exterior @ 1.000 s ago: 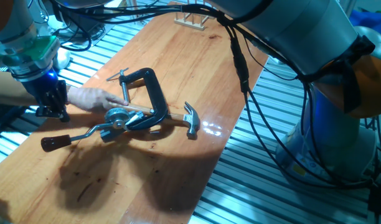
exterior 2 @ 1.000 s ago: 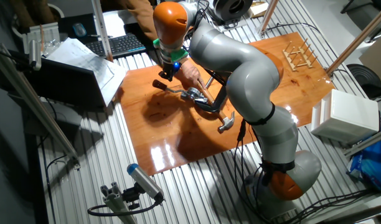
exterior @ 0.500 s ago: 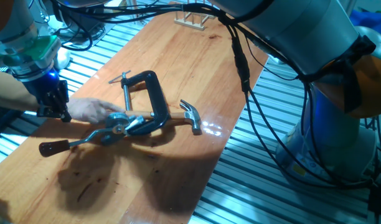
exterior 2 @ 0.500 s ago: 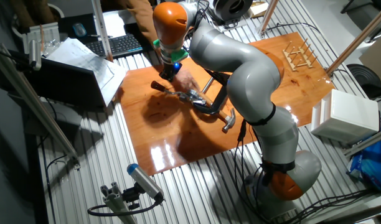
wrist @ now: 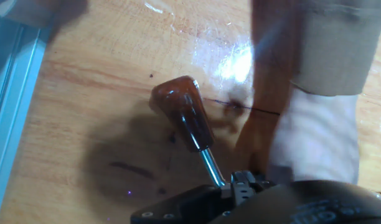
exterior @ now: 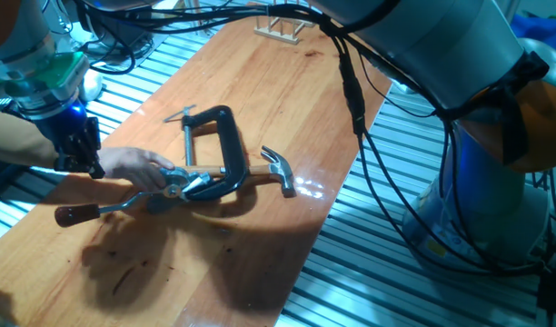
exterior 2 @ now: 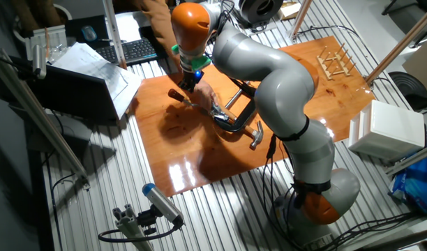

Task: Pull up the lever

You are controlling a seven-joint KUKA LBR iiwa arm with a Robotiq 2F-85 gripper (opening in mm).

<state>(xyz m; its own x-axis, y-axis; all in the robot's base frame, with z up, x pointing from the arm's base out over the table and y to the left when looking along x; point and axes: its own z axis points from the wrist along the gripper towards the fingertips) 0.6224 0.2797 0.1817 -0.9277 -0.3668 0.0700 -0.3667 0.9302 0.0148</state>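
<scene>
The lever has a dark red-brown knob (exterior: 74,215) on a thin bent silver arm (exterior: 124,202) that runs to a small silver hub (exterior: 173,187). It lies low over the wooden table. My gripper (exterior: 78,162) hangs just above and behind the knob, apart from it, with its fingers together and nothing between them. In the other fixed view the gripper (exterior 2: 188,81) is right above the knob (exterior 2: 175,94). The hand view shows the knob (wrist: 181,112) and its silver shaft (wrist: 210,167) close below me.
A person's hand (exterior: 137,165) rests on the hub side of the lever and also shows in the hand view (wrist: 315,130). A black C-clamp (exterior: 225,145) holds the hub. A hammer (exterior: 278,169) lies beside it. A small wooden rack (exterior: 278,30) stands at the far end.
The person's hand has shifted the lever, clamp and hammer a little; the knob moved slightly left and toward the front edge. My gripper has stayed in place.
</scene>
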